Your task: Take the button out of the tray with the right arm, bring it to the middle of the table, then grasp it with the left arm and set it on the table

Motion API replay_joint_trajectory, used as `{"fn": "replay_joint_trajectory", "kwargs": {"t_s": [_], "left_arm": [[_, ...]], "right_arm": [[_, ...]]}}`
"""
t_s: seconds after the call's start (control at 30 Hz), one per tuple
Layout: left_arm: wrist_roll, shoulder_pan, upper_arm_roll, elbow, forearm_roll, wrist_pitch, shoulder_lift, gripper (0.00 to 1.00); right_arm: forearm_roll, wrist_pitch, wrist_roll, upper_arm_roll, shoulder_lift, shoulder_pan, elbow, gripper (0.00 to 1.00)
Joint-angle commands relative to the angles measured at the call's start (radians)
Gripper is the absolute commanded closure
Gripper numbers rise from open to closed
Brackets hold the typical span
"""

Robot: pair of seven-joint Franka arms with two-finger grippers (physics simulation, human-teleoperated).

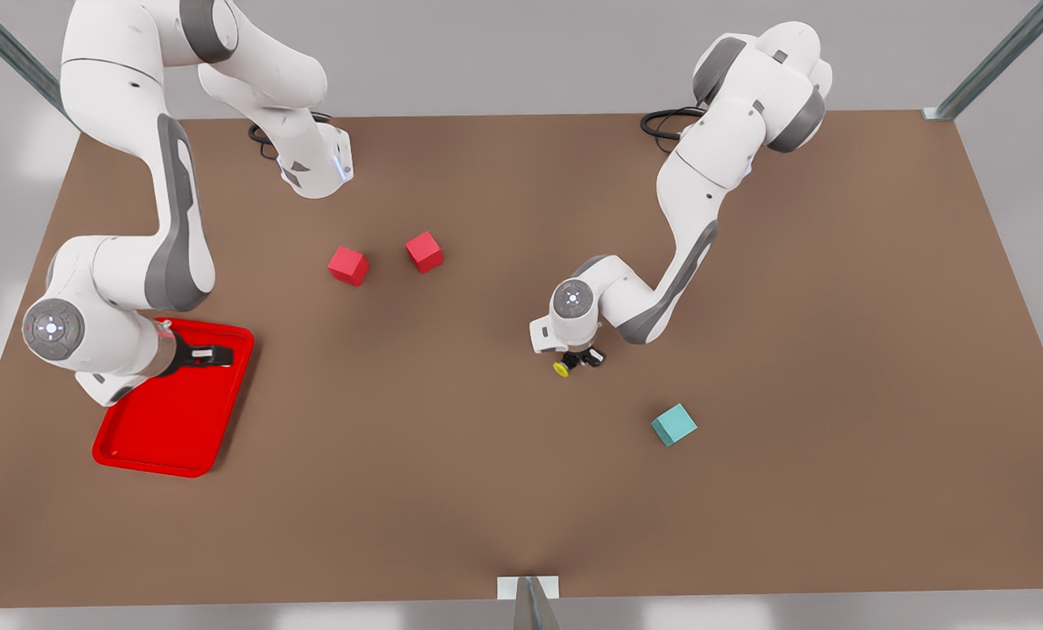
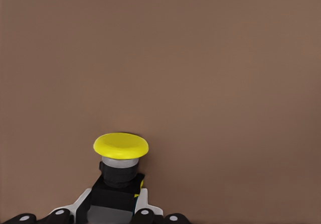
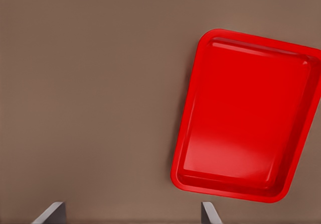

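The button (image 1: pixel 561 368), with a yellow cap on a dark body, is near the middle of the table (image 1: pixel 451 472). My left gripper (image 1: pixel 584 358), on the arm at the front view's right, is shut on its body. In the left wrist view the button (image 2: pixel 121 156) points away from the left gripper (image 2: pixel 116 204), low over the brown table. The red tray (image 1: pixel 150 442) lies at the front view's left with nothing in it. My right gripper (image 1: pixel 215 355) hangs open over its far end. The right wrist view looks down past the right gripper (image 3: pixel 131 219) at the tray (image 3: pixel 241 113).
Two red cubes (image 1: pixel 348 265) (image 1: pixel 423 252) sit behind the middle of the table. A teal cube (image 1: pixel 674 424) lies just to the front view's right of the button. Cables coil at both arm bases along the back edge.
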State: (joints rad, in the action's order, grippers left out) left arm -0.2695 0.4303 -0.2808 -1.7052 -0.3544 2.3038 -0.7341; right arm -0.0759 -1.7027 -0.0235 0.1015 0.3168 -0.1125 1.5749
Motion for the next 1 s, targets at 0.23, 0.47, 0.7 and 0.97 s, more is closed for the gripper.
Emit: {"fn": "replay_joint_trajectory", "kwargs": {"t_s": [0.23, 0.47, 0.7, 0.97], "left_arm": [[-0.082, -0.015, -0.006, 0.013, 0.015, -0.055, 0.016, 0.53], [-0.12, -0.038, -0.012, 0.111, 0.106, -0.141, 0.035, 0.57], [-0.427, -0.067, -0.011, 0.249, 0.216, -0.165, 0.032, 0.57], [-0.908, -0.099, 0.002, 0.378, 0.249, -0.167, 0.027, 0.57]], "right_arm": [[0.002, 0.0, -0.004, 0.0, 0.001, -0.01, -0.006, 0.0], [0.002, 0.0, -0.004, 0.0, 0.001, -0.009, -0.004, 0.0], [0.002, -0.002, -0.004, 0.001, 0.002, -0.007, -0.003, 0.0], [0.002, 0.002, -0.004, 0.0, 0.005, -0.003, 0.0, 0.0]]}}
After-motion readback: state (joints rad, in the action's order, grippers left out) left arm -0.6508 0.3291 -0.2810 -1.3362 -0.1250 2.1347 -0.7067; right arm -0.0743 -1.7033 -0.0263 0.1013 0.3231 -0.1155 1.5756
